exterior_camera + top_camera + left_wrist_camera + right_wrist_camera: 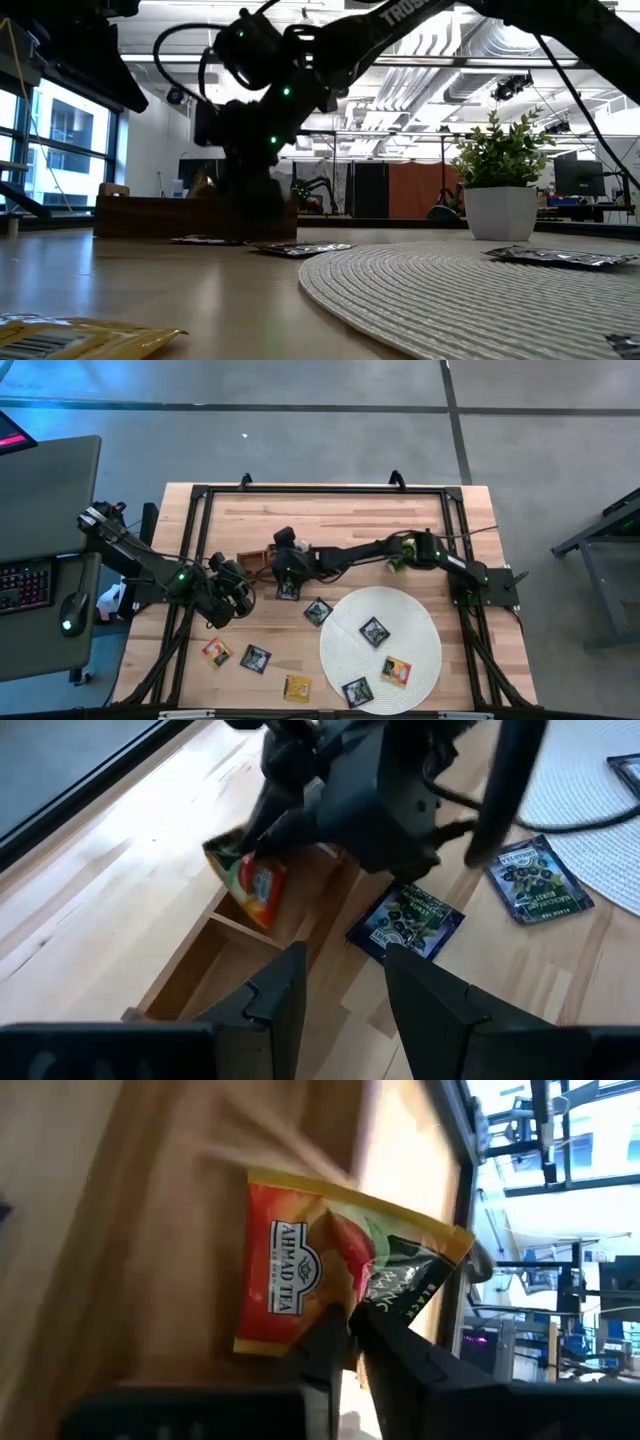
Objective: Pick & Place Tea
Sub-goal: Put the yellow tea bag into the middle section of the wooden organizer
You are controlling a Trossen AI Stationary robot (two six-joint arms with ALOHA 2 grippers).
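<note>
My right gripper [345,1355] reaches from the table's right to the brown wooden tray [252,560] and is shut on a red-green tea packet [300,1270], also visible in the left wrist view [250,885]. My left gripper [345,990] hovers open just near of the tray with nothing between its fingers. A black tea packet [405,920] lies flat on the table beside the tray, and another black tea packet [535,880] lies by the white round mat [380,645]. More tea packets lie on the mat [374,631] and near the front edge [216,651]. My right gripper pinches the red-green packet between its two fingers at one edge [338,1318], about where the red print meets the green. The fingers come slanting down from the table's right. The packet hangs tilted below them over a tray compartment [215,960]; whether it touches the wood I cannot tell.
A small green plant in a white pot [400,555] stands under the right arm at the far side of the mat. A yellow packet [297,687] lies by the near edge. A black frame [200,495] runs around the tabletop. A desk with keyboard and mouse [70,610] stands left.
</note>
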